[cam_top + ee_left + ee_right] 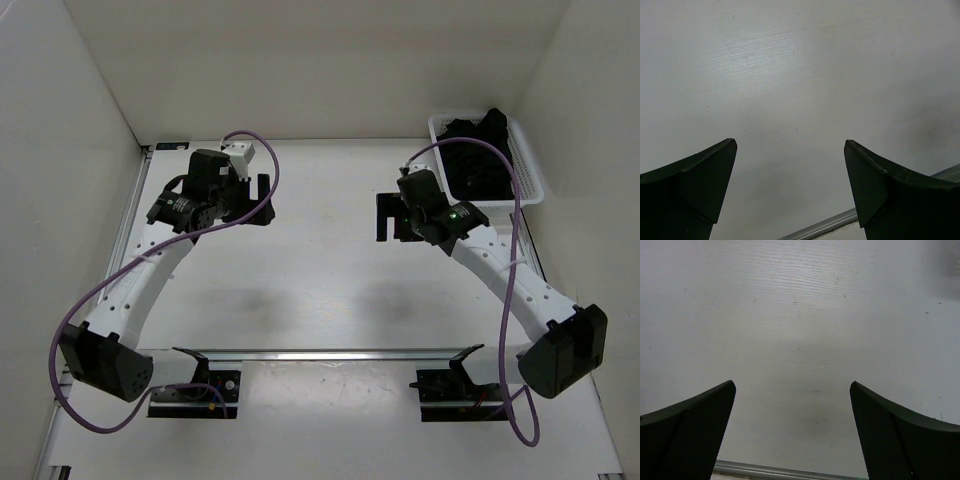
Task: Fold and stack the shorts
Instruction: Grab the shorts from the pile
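Black shorts (478, 152) lie bunched in a white basket (534, 188) at the back right of the table. My left gripper (262, 200) is open and empty above the bare white table at the back left; its wrist view shows only table between its fingers (695, 185). My right gripper (383, 217) is open and empty above the table, just left of the basket; its wrist view shows only table between its fingers (900, 435).
White walls close in the table at the left, back and right. A metal rail (330, 354) runs across the near side, in front of the arm bases. A slotted rail (128, 215) runs along the left edge.
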